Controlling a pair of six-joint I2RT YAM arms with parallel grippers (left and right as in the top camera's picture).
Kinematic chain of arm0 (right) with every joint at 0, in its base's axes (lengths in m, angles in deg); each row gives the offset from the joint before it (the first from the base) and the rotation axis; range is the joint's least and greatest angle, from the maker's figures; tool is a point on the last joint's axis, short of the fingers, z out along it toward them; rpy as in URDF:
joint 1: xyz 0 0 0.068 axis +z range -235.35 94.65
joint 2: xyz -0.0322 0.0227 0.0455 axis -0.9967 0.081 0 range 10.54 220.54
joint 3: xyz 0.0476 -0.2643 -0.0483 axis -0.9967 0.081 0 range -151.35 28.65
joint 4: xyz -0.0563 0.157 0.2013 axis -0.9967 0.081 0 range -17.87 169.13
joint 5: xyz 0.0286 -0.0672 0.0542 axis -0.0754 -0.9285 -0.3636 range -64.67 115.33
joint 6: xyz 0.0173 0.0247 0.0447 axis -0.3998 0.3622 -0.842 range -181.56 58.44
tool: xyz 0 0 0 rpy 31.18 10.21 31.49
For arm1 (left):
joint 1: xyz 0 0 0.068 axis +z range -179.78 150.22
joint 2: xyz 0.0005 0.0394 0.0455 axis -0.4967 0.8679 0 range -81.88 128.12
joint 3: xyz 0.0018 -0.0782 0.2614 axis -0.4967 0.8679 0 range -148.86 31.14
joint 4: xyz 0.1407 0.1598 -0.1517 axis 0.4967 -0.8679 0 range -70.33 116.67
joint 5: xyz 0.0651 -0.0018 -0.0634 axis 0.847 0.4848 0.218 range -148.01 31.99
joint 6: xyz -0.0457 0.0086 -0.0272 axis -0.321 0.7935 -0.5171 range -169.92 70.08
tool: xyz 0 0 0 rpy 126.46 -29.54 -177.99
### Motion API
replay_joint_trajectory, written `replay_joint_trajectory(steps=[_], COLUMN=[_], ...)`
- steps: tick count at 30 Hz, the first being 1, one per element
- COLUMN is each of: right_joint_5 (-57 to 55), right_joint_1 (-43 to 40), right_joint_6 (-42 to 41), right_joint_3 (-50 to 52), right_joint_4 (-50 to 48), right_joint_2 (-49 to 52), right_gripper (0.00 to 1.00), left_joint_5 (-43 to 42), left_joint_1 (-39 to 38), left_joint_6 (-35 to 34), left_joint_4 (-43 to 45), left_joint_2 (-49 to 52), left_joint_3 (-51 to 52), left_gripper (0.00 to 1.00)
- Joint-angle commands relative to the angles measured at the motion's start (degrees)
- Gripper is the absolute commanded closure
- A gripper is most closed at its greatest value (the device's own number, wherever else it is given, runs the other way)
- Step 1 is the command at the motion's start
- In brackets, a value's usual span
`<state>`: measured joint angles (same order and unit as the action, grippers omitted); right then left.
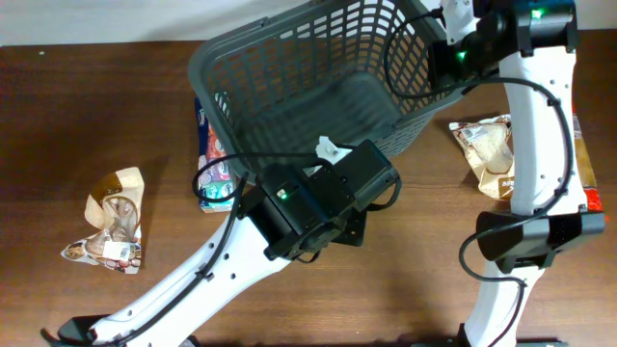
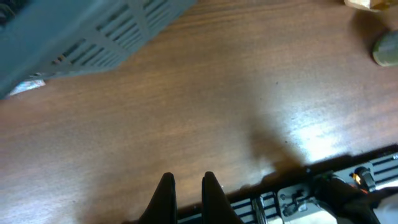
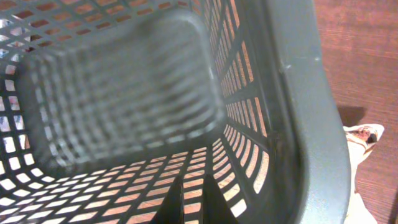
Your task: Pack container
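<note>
The large dark grey basket [image 1: 318, 87] sits tilted at the back middle of the table, and nothing shows inside it. My right gripper [image 1: 441, 46] hangs over its right rim. In the right wrist view its fingers [image 3: 193, 202] are inside the basket [image 3: 298, 112], close together with nothing between them. My left gripper [image 1: 352, 229] is high over bare table just in front of the basket. In the left wrist view its fingers [image 2: 186, 196] are close together and empty, with the basket wall [image 2: 93, 31] at the upper left.
A tan snack bag [image 1: 116, 220] lies at the left. A blue packet [image 1: 212, 159] lies against the basket's left side. Another tan bag [image 1: 490, 154] lies right of the basket, with a red item [image 1: 592, 198] at the right edge.
</note>
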<state>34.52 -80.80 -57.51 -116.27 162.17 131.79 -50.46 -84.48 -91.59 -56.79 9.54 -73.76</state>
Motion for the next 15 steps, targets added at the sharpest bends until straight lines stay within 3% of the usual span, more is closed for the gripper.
replay_joint_trajectory(steps=[1,15], right_joint_5=[-2.3,-5.6], right_joint_1=[0.3,0.3], right_joint_6=[-0.9,-2.7], right_joint_3=[-0.2,0.0], right_joint_4=[0.5,0.9], right_joint_2=[1.0,1.0], right_gripper=[0.96,0.96], left_joint_5=[4.1,5.8], left_joint_1=[-0.2,-0.2], left_joint_6=[-1.4,-1.6], left_joint_4=[-0.1,-0.4], left_joint_2=[0.7,6.9], left_joint_3=[0.3,0.3], left_gripper=[0.98,0.98])
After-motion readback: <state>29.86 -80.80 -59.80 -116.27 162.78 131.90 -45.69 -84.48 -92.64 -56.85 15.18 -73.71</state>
